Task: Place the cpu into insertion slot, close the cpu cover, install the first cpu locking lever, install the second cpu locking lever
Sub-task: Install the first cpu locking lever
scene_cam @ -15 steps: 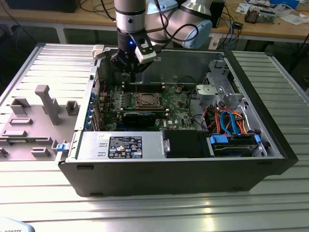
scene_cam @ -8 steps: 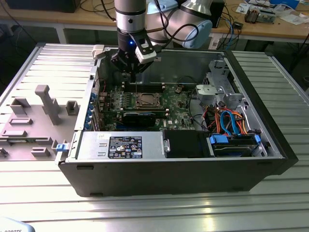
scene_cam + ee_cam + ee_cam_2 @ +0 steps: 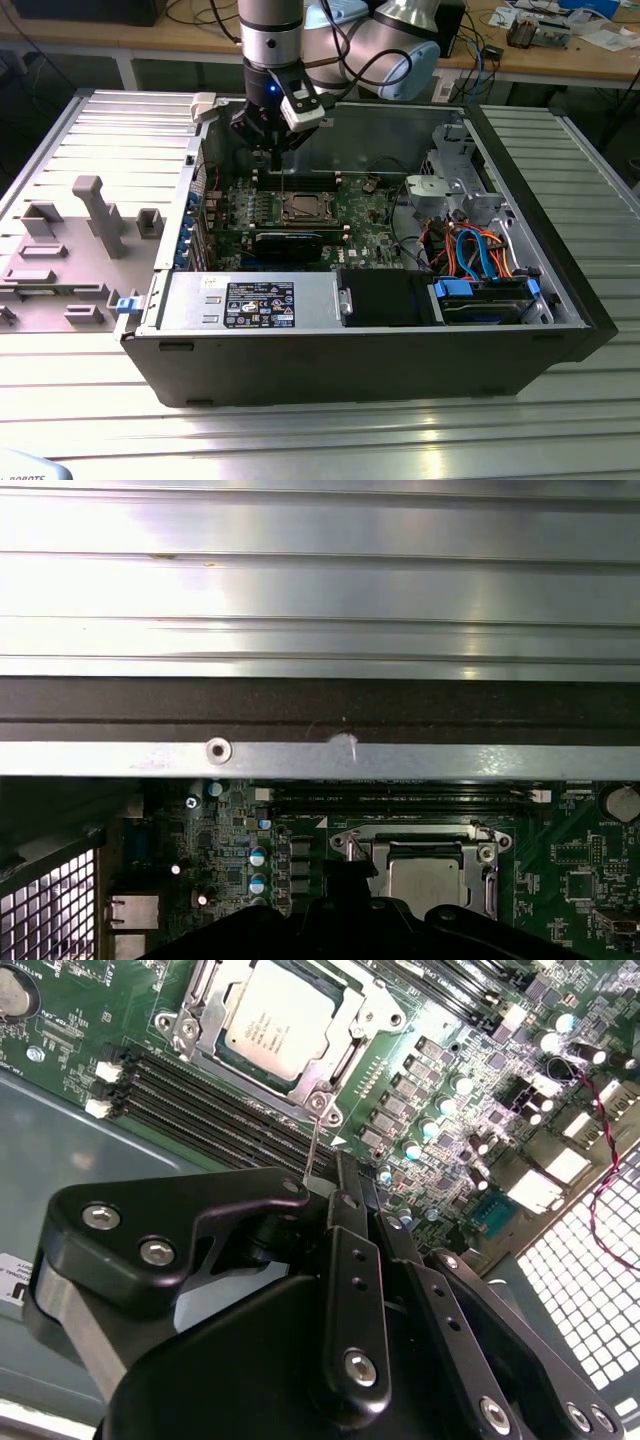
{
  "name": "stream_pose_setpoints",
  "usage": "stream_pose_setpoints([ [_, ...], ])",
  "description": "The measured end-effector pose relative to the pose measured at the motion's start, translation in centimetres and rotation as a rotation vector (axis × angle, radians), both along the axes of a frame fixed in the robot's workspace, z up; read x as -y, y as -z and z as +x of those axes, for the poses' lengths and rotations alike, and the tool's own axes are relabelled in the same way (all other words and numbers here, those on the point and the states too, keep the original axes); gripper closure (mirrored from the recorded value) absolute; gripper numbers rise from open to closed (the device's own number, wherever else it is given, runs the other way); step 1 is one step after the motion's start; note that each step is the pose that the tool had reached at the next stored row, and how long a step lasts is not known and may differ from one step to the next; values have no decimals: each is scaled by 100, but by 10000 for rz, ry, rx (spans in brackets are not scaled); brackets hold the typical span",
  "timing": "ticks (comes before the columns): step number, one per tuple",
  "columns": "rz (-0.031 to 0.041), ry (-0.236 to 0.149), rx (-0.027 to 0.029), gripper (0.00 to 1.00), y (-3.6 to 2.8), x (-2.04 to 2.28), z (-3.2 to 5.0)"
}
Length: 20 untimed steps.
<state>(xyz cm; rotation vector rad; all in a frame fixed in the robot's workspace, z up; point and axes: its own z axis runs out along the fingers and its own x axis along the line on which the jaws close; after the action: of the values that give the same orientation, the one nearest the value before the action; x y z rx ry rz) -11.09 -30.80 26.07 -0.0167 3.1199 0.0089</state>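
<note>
The cpu (image 3: pixel 275 1020) lies flat in its socket on the green motherboard, its silver-grey top showing through the window of the cpu cover (image 3: pixel 362 1022), which lies down over it. A thin wire locking lever (image 3: pixel 312 1145) stands up from the socket's corner, and its upper end meets the front of my gripper (image 3: pixel 350 1185). The gripper's black fingers are pressed together. In the exterior view my gripper (image 3: pixel 277 158) hangs just above and behind the cpu (image 3: pixel 300 208) inside the open computer case. The cpu (image 3: pixel 425 880) and the cpu cover (image 3: pixel 410 838) also appear in the first wrist view.
Black memory slots (image 3: pixel 200 1090) run beside the socket. A long black card (image 3: pixel 288 245), a power supply (image 3: pixel 250 300) and a drive cage with blue and orange cables (image 3: pixel 480 260) fill the case. A grey fixture tray (image 3: pixel 70 250) lies at the exterior view's left. The case wall (image 3: pixel 300 755) is close.
</note>
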Motion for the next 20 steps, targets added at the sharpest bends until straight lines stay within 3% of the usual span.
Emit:
stream_pose_setpoints([
  [9, 0, 1, 1, 89, 1, 0, 28],
  [20, 2, 3, 2, 89, 13, 0, 174],
])
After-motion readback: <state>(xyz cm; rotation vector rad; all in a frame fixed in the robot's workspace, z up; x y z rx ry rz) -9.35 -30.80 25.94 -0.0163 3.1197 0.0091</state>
